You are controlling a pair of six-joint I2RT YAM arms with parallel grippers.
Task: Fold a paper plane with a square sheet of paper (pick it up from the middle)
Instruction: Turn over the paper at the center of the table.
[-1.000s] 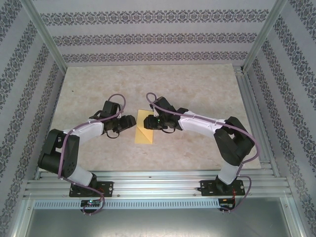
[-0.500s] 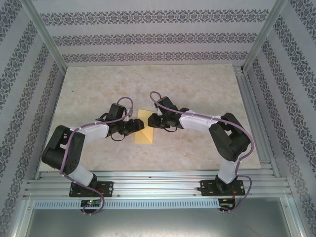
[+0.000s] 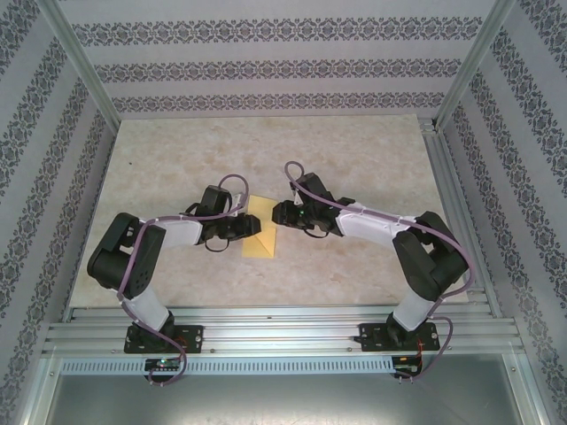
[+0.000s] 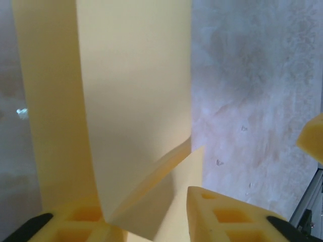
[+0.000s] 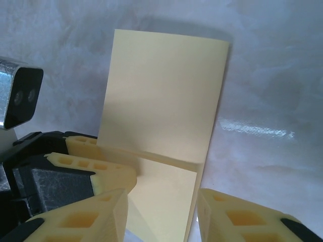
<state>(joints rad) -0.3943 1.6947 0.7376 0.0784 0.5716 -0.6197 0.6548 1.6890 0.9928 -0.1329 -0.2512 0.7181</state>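
While bent inward from its base on the near rail (image 3: 283, 329), reaches the middle of the table (image 3: 354, 159) from the left: left arm (image 3: 133, 258), with the left gripper (image 3: 251, 227) low at the left edge of the sheet of paper (image 3: 263, 244). Seen from the left wrist, fingers (image 4: 229, 217) a little apart, with a raised flap and a folded under-layer of the sheet in the gap, paper against both inner faces. Cannot tell whether nipped there or merely bracketed.

Between the two grippers, at mid-table: the sheet of paper, yellow-orange, folded rather than flat. From above, reads as a narrow rectangle with a slanting crease, near end lying on the marbled surface. From the right wrist, shows a straight crease running across from one finger (image 5: 96, 170) of the left gripper, far portion apparently tilted up, near portion lying flat.

Further right, the right gripper (image 3: 277, 212) at the sheet's far right corner, pointing left, close to the other gripper; cannot tell whether touching it. From its own camera, fingers (image 5: 242, 217) plainly wide apart and clamped on nothing, straddling the flat near portion of the sheet. Behind, right arm (image 3: 425, 257) doubled back to its base on the same rail.
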